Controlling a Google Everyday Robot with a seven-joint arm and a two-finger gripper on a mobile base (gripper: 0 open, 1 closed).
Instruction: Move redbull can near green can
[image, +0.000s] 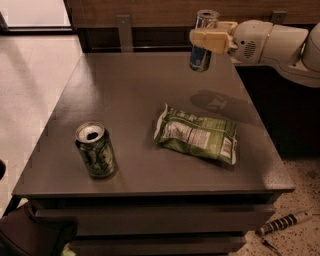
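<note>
Redbull can (200, 58) is sitting clenched between our cream-coloured fingers (214, 40), which are gripping it around its middle. Its silver top is showing above them and its blue lower band below. We are holding the gripper (203, 38) over the far right part of the table (125, 90). The can is hanging roughly upright, clear of the surface, and its shadow (220, 102) is falling on the tabletop apart from it. Behind the gripper, our white arm (272, 42) is reaching in from the right edge of the view.

Nearer the camera, a green crinkled snack bag (197, 135) is lying flat, right of the table's centre. The green can (95, 150) is standing upright with its top opened near the front left corner, left of the bag, not touching it, and well apart from the held can. On the floor by the table's front right corner, a striped object (282, 223) is lying; we cannot tell what it is.
</note>
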